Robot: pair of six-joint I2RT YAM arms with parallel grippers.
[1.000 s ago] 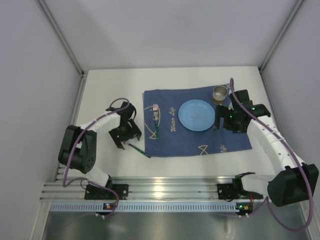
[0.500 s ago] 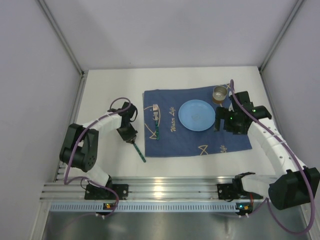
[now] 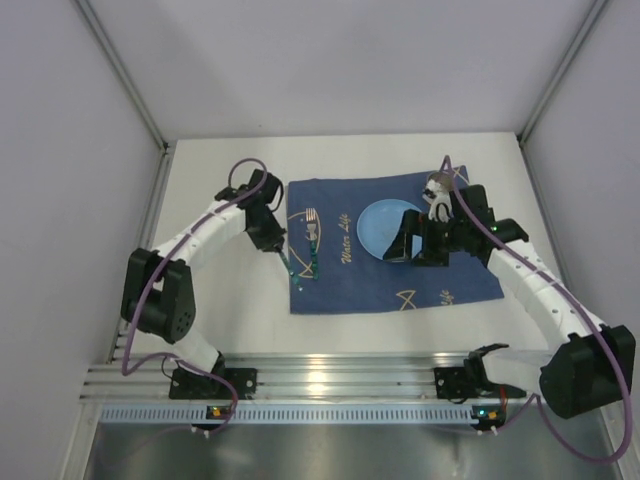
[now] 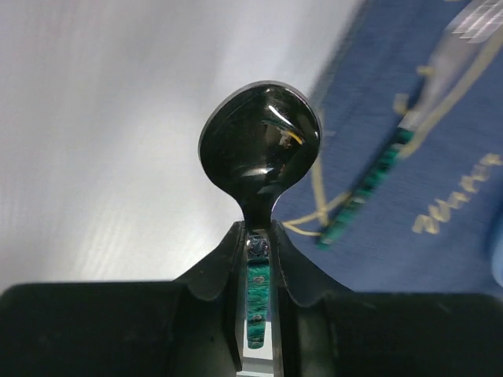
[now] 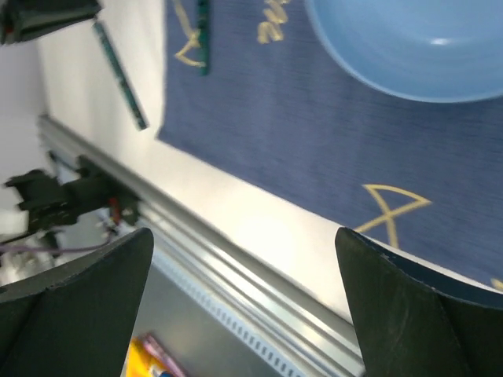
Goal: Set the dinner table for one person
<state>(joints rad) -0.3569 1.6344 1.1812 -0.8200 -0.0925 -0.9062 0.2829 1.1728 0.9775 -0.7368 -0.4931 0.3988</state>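
The large, flat, matte white rectangular dinner table point(image 3: 220, 310) is seen filling the middle of the top view and is bounded at the bottom by aluminium rails point(image 3: 300, 385). A dark blue fish-print cloth point(image 3: 400, 285) is spread right of centre. Bare white tabletop is left open to the left of the cloth, above its upper edge and in a narrower strip below its lower edge.

The left gripper point(image 3: 272, 240) is clamped on the green patterned handle of a dark, shiny metal spoon point(image 4: 259, 145). The spoon is held right at the cloth's left edge, just beside a green-handled metal fork point(image 3: 313, 235) that lies on the cloth.

The right gripper point(image 5: 244, 236) is spread wide with nothing held, and it is placed at the right rim of a round light blue plate point(image 3: 380, 225). A metal cup point(image 3: 437, 183) is partly hidden behind that arm, near the cloth's upper right corner.
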